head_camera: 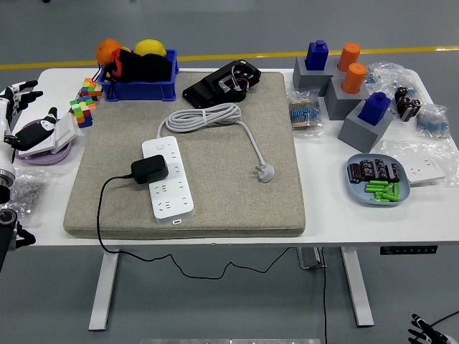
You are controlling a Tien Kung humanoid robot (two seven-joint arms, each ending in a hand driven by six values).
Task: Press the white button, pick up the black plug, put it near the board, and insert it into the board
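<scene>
A white power strip (174, 195) lies lengthwise on the grey felt mat (229, 193). Its small button (177, 221) is at the near end. A black plug (149, 169) sits on the strip's left side, apparently pushed into a socket, and its black cable (100, 215) runs off the mat's near-left edge. The strip's own white cord (204, 115) is coiled behind it, ending in a white plug (265, 172). My left hand (20, 118) hovers at the far left edge with fingers spread, holding nothing. A sliver of my right hand (423, 334) shows in the bottom right corner, below table height.
A blue bin (140, 87) with fruit, colour cubes (84, 104) and a purple dish (44, 150) stand at the left. A black device (222, 82) lies at the mat's back. Grey blocks (362, 122) with pegs, bagged parts and a blue plate (403, 190) fill the right.
</scene>
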